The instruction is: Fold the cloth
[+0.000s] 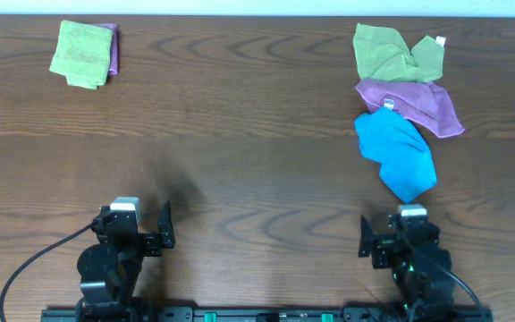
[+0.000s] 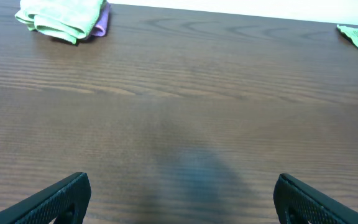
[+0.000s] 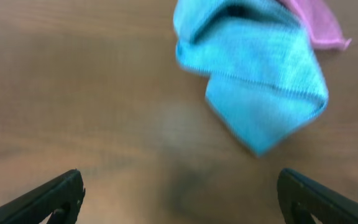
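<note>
Left arm still, right arm already moving: left fingers (image 2: 182, 190) and right fingers (image 3: 179, 190) spread wide, empty; cloth (image 1: 399, 156) crumpled just ahead of right.

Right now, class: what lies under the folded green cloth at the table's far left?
A purple cloth: only a strip shows past the right edge of the green cloth. The rest of it, and anything else beneath, is covered.

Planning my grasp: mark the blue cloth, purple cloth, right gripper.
blue cloth (image 1: 396, 152), overhead, its crumpled middle
purple cloth (image 1: 423, 103), overhead, its middle
right gripper (image 3: 179, 180), right wrist, midway between fingertips
</note>
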Tool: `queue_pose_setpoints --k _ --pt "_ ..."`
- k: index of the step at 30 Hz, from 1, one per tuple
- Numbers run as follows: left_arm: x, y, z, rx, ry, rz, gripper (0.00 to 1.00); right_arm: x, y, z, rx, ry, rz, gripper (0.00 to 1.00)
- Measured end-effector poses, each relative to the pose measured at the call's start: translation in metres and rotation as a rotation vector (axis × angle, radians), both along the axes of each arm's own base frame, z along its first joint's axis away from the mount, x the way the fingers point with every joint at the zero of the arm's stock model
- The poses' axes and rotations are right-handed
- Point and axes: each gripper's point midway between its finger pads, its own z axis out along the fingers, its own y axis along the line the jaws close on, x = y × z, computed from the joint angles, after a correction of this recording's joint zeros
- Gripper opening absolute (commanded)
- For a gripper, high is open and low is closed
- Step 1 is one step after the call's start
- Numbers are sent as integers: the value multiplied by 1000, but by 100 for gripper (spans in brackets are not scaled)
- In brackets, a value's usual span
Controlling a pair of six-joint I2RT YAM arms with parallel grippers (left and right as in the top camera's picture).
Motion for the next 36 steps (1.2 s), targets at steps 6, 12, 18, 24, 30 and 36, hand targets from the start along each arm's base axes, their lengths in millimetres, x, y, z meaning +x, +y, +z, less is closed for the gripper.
queue_pose_setpoints --k 6,12,18,24,30,36 --pt "0 0 0 0 0 0 95 27 3 74 326 -308 -112 99" --pt "0 0 0 0 -1 0 95 28 -28 148 569 -637 -285 99" --pt "0 0 0 0 -2 0 95 25 -53 165 623 -740 -398 99" --pt "0 0 0 0 -2 0 95 52 -56 124 631 -550 -471 99" --pt "0 0 1 0 -3 -1 95 96 -54 115 621 -328 -488 99" --pt "0 -1 1 -1 -3 -3 95 145 -43 76 598 17 -499 99"
